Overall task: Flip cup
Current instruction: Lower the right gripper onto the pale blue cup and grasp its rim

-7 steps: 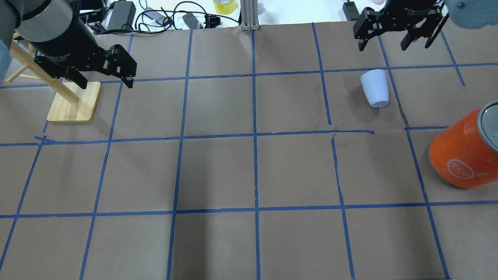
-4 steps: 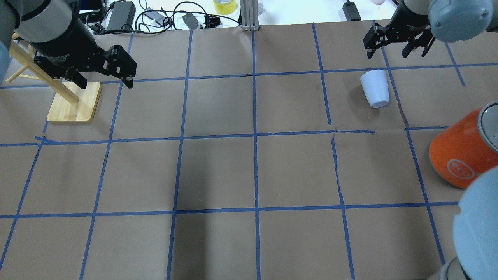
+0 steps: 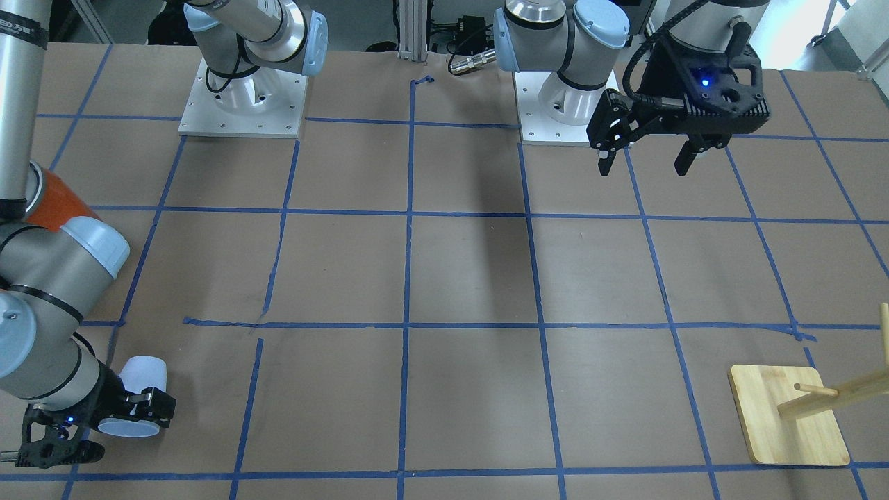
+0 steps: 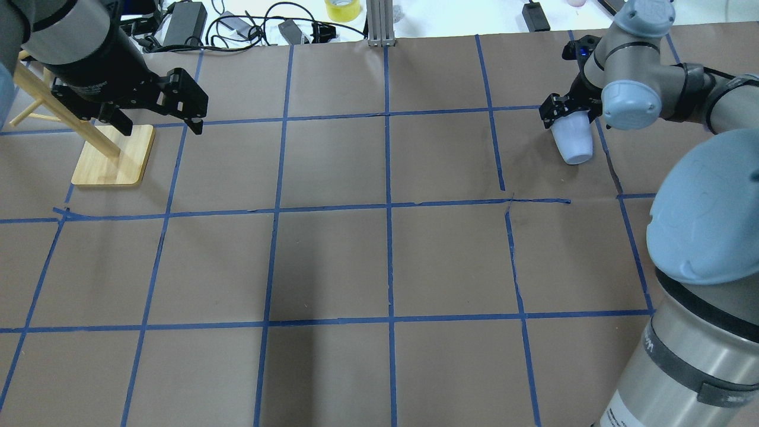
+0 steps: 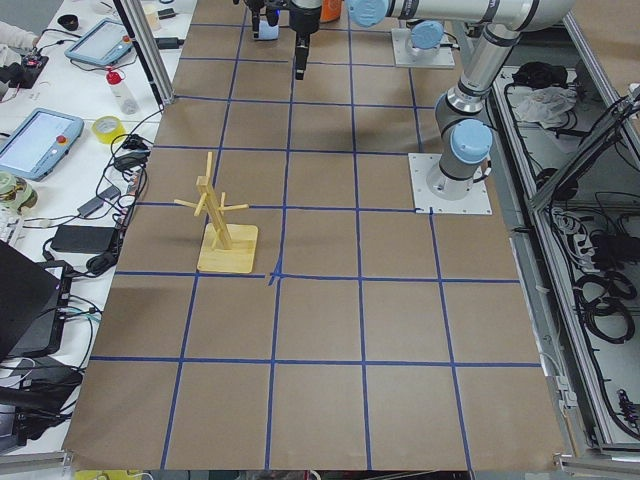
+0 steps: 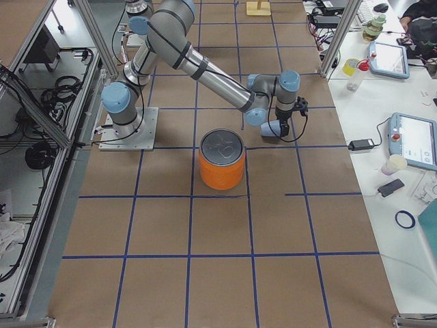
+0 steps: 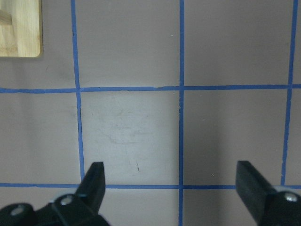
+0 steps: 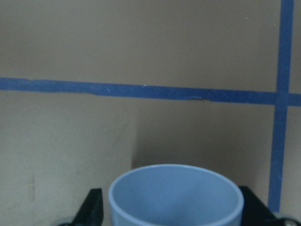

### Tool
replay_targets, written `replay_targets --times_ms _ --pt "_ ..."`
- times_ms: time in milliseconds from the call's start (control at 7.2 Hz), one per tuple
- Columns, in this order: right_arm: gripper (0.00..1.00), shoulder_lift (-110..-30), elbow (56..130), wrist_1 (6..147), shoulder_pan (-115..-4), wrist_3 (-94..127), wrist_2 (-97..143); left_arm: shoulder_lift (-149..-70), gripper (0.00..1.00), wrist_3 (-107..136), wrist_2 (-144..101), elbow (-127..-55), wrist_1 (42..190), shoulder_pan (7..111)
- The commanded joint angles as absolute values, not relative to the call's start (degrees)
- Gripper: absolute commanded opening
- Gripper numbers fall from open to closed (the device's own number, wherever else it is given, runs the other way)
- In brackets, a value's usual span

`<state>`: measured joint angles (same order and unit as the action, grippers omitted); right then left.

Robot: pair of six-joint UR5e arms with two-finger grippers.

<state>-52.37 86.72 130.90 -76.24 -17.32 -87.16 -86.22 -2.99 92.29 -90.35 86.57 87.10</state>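
The cup [image 4: 574, 145] is a small pale blue-white tumbler at the far right of the table. It appears to lie on its side, wide mouth away from the robot. It also shows in the front view [image 3: 142, 378]. My right gripper [image 4: 569, 121] is open and points down, with a finger on each side of the cup's wide end. In the right wrist view the cup's rim [image 8: 176, 197] sits between the two fingers, with a small gap on the left only. My left gripper [image 4: 161, 124] is open and empty above the far left, beside the wooden rack.
A wooden peg rack [image 4: 112, 157] stands at the far left. A large orange cylinder with a silver top [image 6: 222, 160] stands near the cup on the robot's side, hidden in the overhead view by my right arm's elbow [image 4: 705, 225]. Cables [image 4: 237, 24] lie beyond the far edge.
My right gripper has come down from the far edge onto the cup and now straddles its wide end. The right elbow has swung in over the orange cylinder. The cup and left arm have not moved.
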Motion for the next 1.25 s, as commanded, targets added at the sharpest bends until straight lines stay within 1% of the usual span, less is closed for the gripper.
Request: replay_targets --times_ms 0,139,278,556,833,972,1111 --pt "0.78 -51.9 86.6 131.3 -76.5 -17.0 -86.9 -86.2 1.0 -3.0 92.3 -90.4 86.6 87.1" --pt "0.7 -52.4 86.5 130.8 -76.6 -17.1 -86.9 -86.2 1.0 -3.0 92.3 -90.4 86.6 87.1" --pt "0.64 -53.2 86.0 130.3 -77.0 -17.8 -86.6 -86.2 1.0 -3.0 92.3 -90.4 86.6 87.1" --pt "0.65 -57.3 86.7 128.9 -82.8 -22.8 -86.7 -86.2 1.0 -3.0 92.3 -90.4 86.6 87.1" --pt "0.65 -60.6 86.6 122.8 -93.2 -28.0 -88.2 -86.2 1.0 -3.0 92.3 -90.4 86.6 87.1" --pt "0.65 -60.8 86.5 123.3 -98.3 -36.1 -88.0 -86.2 1.0 -3.0 92.3 -90.4 86.6 87.1" --pt "0.65 -60.4 86.1 125.2 -102.3 -39.6 -87.7 -86.2 1.0 -3.0 92.3 -90.4 86.6 87.1"
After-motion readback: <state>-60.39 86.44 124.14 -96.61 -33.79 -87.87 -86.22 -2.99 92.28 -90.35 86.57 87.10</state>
